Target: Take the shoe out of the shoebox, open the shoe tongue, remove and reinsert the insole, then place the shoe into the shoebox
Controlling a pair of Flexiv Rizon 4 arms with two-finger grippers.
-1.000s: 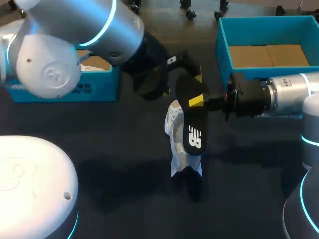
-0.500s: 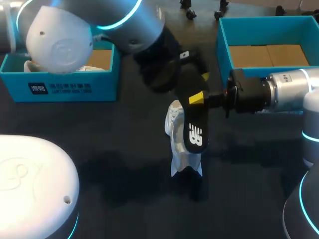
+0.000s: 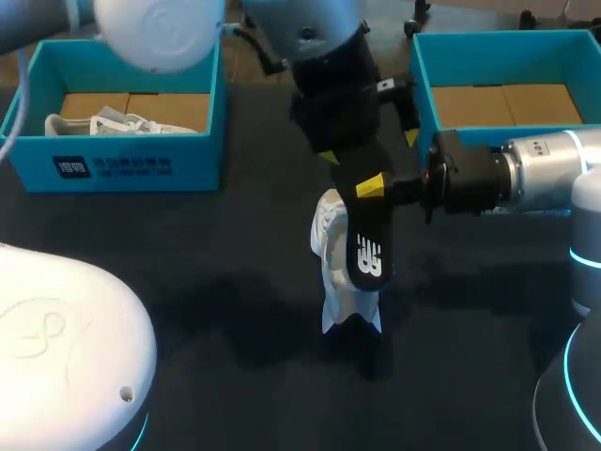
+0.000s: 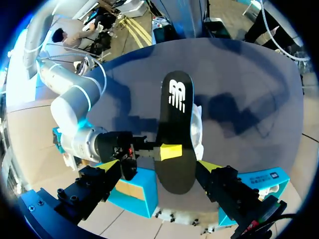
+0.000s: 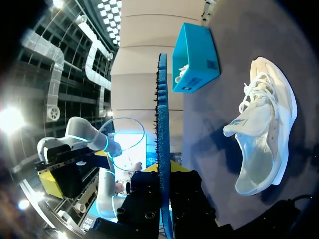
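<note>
My right gripper (image 3: 376, 188) is shut on the edge of the black insole (image 3: 364, 240) and holds it in the air, flat side up, over the middle of the table. Under the insole the white shoe (image 3: 334, 272) lies on the dark tabletop. The right wrist view shows the insole (image 5: 162, 119) edge-on between its fingers, with the shoe (image 5: 264, 134) lying beside it. My left gripper (image 3: 369, 147) hangs over the insole's far end. In the left wrist view its fingers (image 4: 107, 167) stand open on either side of the insole (image 4: 174, 134) without touching it.
A blue shoebox (image 3: 122, 164) at the back left holds another white shoe (image 3: 99, 123). A second blue box (image 3: 423, 89) stands at the back right, just behind my right arm (image 3: 545, 174). The dark tabletop (image 3: 207, 291) stretches in front of the shoe.
My left arm has swung to the right across the back of the table, bringing its open gripper over the insole's far end. The right gripper, insole and shoe have stayed put.
</note>
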